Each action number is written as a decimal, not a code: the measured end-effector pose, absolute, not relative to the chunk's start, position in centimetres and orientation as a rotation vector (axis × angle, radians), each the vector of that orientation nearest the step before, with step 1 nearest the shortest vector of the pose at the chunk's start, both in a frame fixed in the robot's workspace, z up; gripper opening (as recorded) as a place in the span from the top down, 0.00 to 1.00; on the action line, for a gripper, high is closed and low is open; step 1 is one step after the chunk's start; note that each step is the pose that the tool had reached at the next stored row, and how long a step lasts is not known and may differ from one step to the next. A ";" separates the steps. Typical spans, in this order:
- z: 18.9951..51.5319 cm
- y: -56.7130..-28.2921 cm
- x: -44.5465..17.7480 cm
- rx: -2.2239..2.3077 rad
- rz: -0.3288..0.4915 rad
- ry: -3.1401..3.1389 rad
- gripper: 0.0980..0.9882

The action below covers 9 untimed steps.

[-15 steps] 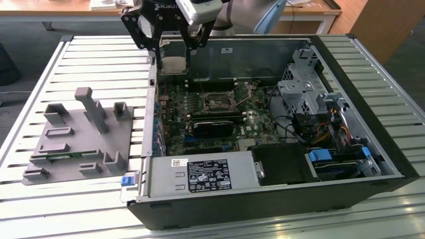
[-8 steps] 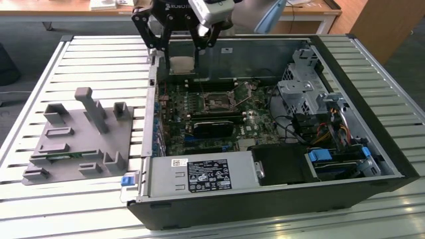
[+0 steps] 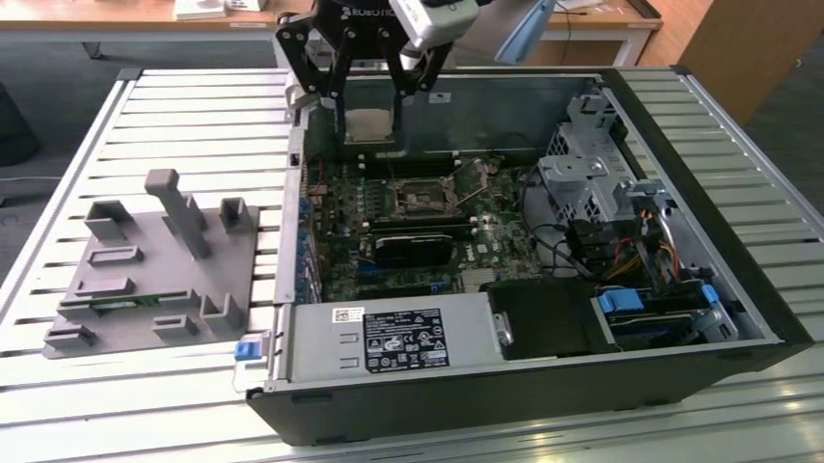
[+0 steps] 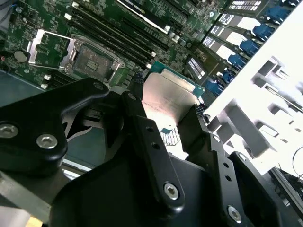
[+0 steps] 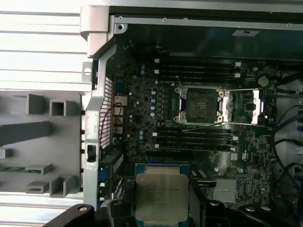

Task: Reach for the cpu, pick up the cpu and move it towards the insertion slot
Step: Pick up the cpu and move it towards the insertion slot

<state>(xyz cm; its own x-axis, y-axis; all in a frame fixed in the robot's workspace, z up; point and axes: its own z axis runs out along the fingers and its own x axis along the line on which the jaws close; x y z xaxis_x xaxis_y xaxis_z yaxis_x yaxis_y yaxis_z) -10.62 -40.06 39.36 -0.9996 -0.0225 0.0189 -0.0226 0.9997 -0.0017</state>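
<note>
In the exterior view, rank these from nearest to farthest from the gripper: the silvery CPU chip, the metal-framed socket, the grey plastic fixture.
1. Silvery square CPU chip, held between the gripper fingers.
2. Metal-framed square socket, on the motherboard below.
3. Grey plastic fixture, outside the case, at the view's left.

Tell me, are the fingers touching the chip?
Touching. In the second wrist view the black fingers press against both sides of the chip, holding it above the board.
</note>
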 end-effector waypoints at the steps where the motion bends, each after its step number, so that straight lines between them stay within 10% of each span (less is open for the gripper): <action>1: 39.4 -40.1 -10.5 0.035 0.003 -3.122 0.50; 9: 39.4 -40.1 -9.0 0.035 0.003 -3.121 0.50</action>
